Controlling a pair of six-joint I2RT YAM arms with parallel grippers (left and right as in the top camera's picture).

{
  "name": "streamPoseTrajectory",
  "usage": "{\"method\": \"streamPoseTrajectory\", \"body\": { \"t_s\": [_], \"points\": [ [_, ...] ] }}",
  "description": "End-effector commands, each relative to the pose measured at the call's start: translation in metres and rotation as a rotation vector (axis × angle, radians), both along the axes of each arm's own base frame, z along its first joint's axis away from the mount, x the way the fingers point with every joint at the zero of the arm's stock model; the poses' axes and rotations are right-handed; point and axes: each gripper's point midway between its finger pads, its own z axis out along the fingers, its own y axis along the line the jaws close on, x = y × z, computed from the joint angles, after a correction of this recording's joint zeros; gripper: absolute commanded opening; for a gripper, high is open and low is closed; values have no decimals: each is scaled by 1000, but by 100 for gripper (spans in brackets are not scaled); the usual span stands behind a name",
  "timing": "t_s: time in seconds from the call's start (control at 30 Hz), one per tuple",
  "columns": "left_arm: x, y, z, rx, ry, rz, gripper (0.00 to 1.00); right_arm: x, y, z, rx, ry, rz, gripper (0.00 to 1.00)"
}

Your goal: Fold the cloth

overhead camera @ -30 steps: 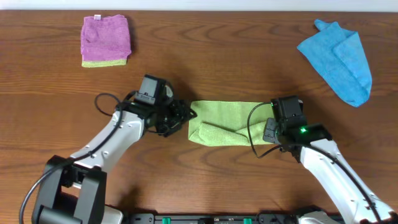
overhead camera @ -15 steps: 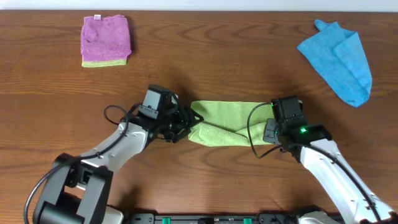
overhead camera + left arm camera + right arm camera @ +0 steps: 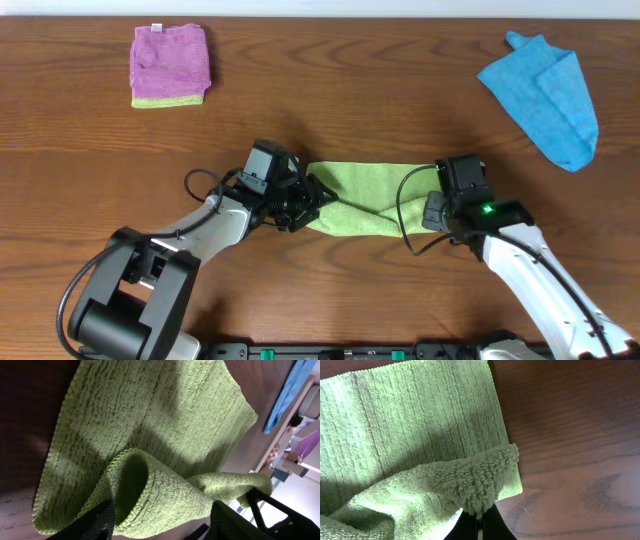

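Observation:
The light yellow-green cloth (image 3: 365, 185) lies as a band at the table's middle, its near edge rucked up. My left gripper (image 3: 308, 201) is at its left end. In the left wrist view its jaws are open, and the fingers (image 3: 95, 522) straddle a raised, curled fold of the cloth (image 3: 150, 420) without pinching it. My right gripper (image 3: 436, 213) is at the cloth's right end. In the right wrist view it (image 3: 479, 522) is shut on a corner of the cloth (image 3: 410, 425), held lifted and folded back over the flat part.
A folded purple cloth with a lime edge (image 3: 169, 64) lies at the back left. A bright blue cloth (image 3: 545, 92) lies crumpled at the back right. Dark wood table (image 3: 90, 200) surrounds the cloth on all sides.
My left arm has slid right, from beside the cloth's left end to over its edge, and its jaws have narrowed a little. The right arm and its pinched corner have not moved.

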Motion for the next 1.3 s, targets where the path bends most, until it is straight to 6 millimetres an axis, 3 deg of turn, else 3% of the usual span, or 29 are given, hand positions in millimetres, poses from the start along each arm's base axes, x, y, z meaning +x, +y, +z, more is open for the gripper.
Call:
{"method": "streamPoseTrajectory", "body": {
  "t_s": [0.0,0.47,0.8,1.03,1.17,1.27],
  "points": [
    [-4,-3,-1,-14,12,-10,62,-1,-2,-1,-7,6,1,1],
    [-11,-12,-2,-4,2,-41,61,-1,-1,-1,-1,7,3,1],
    [-19,-20,-11,22,-2,-71,55,-1,-1,-1,0,7,3,1],
    [-15,-22,-11,27,-24,-69,49,-1,0,-1,8,9,6,1],
    [-17,-24,-12,35,-35,-81,36,-2,1,-1,10,10,7,1],
    [-20,-27,-13,43,-44,-95,36,-2,1,-1,10,10,7,1]
  ]
}}
